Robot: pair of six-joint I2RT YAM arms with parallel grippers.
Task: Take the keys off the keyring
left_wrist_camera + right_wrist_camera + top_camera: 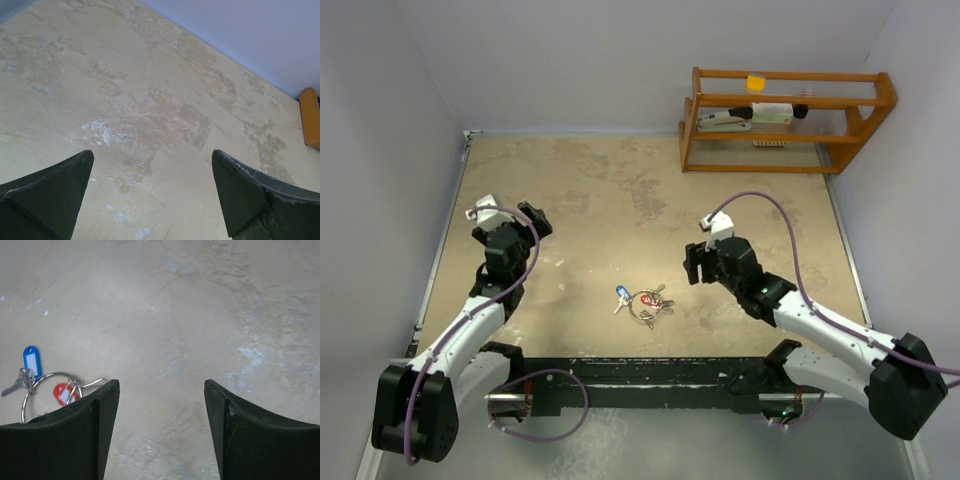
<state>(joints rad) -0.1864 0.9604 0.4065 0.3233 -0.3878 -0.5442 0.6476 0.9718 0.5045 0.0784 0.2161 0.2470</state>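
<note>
The right gripper hangs with its matte black, wedge-shaped fingers spread wide and nothing between them. The left gripper is likewise parted and empty, well apart from the bunch. The keyring, a thin round loop of bright wire, lies flat on the mottled, scuffed tan table, near the right gripper. The keys fan off it: a blue plastic head and a red one, each with a white panel too small to read, and plain silver ones.
</note>
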